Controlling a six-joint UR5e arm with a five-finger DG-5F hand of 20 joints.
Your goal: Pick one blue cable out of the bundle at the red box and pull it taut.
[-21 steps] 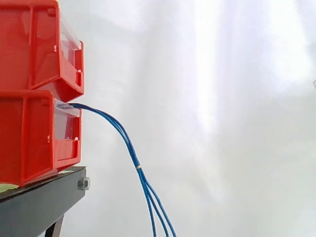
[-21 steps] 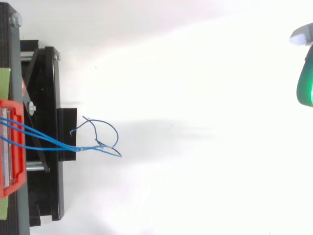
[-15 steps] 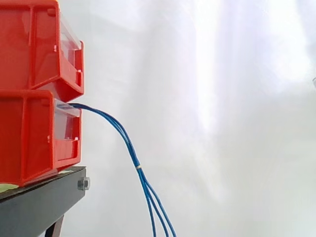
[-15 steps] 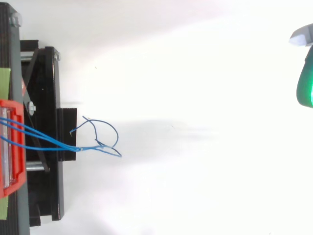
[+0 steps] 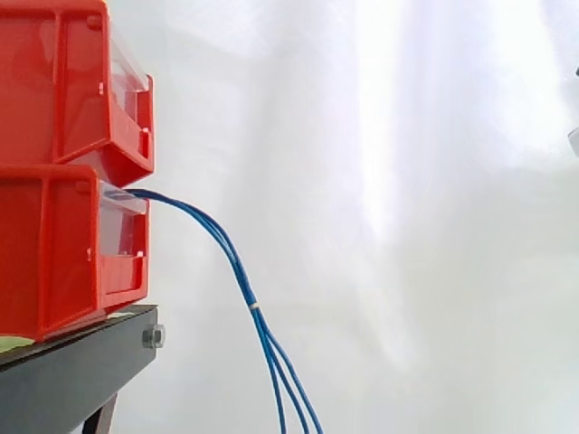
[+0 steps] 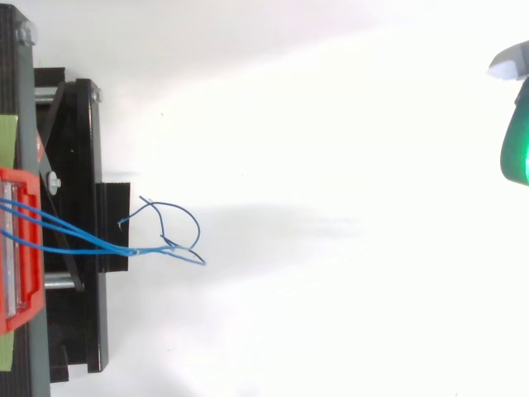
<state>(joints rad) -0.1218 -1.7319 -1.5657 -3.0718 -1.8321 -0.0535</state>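
Inspection finds nothing you can read: no text, number, brand or sign. On the left, the clear front panel point(image 5: 122, 226) of the lower red bin point(image 5: 45, 262) shows no legible label. The pale band point(image 5: 254, 306) on the blue cables point(image 5: 240, 276) is too small to tell.

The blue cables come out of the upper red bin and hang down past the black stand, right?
Not quite: the blue cables come out of the lower red bin, not the upper red bin, and hang down past the black stand. The side view shows it.
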